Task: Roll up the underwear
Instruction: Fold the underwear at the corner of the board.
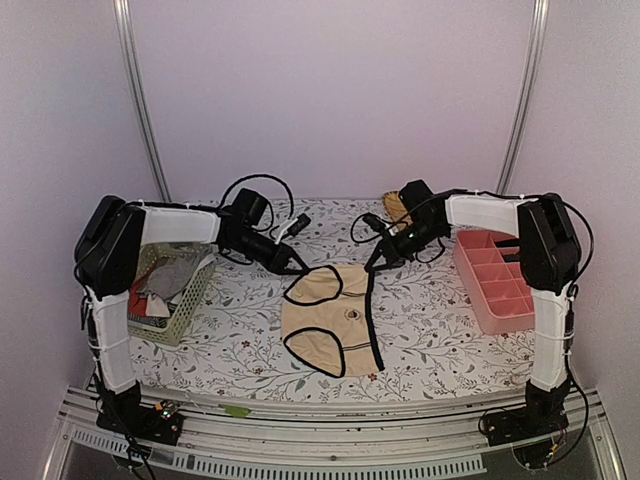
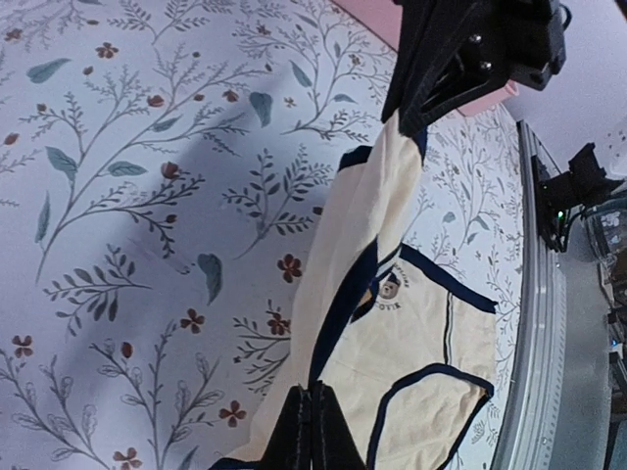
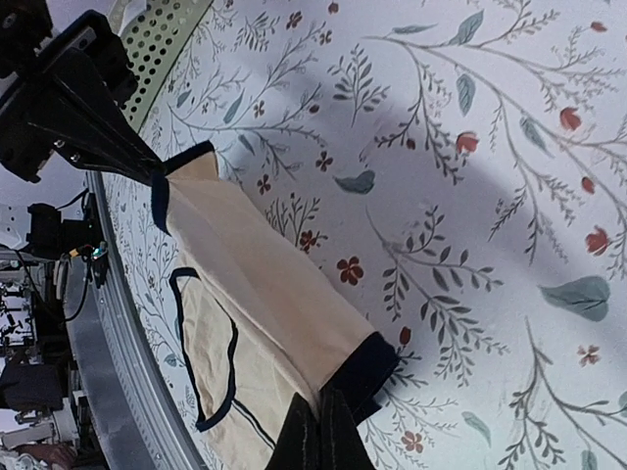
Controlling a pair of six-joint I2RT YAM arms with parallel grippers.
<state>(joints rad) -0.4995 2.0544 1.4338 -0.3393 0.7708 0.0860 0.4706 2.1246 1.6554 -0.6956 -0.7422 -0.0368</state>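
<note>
Nearest the overhead camera, a metal rail (image 1: pixel 330 435) holds the left arm (image 1: pixel 112 330) and right arm (image 1: pixel 550 330) at the edge of a table (image 1: pixel 240 345) covered in a leaf-and-flower print. Just beyond, in the middle of the table, are the briefs (image 1: pixel 325 325) — beige with black edging. Their near part lies flat, and their far edge is raised and drawn taut between the two grippers. The left gripper (image 1: pixel 302 269) is clamped on the far left corner of the briefs. Its wrist view shows two black fingers (image 2: pixel 291 436) pressed together with beige cloth pinched between them. The right gripper (image 1: pixel 373 263) is likewise closed tight on the far right corner, its fingers (image 3: pixel 338 441) nipping the black edging. A strip of black trim runs from that corner down the right side of the briefs. To the left, beside the left arm, a green perforated basket (image 1: pixel 185 315) holds a cloth heap (image 1: pixel 160 285) of grey, red and white. To the right, a pink tray (image 1: pixel 498 320) with compartments sits beside the right arm. Behind the right gripper lies a small tan thing (image 1: pixel 397 207) — too unclear to name.
</note>
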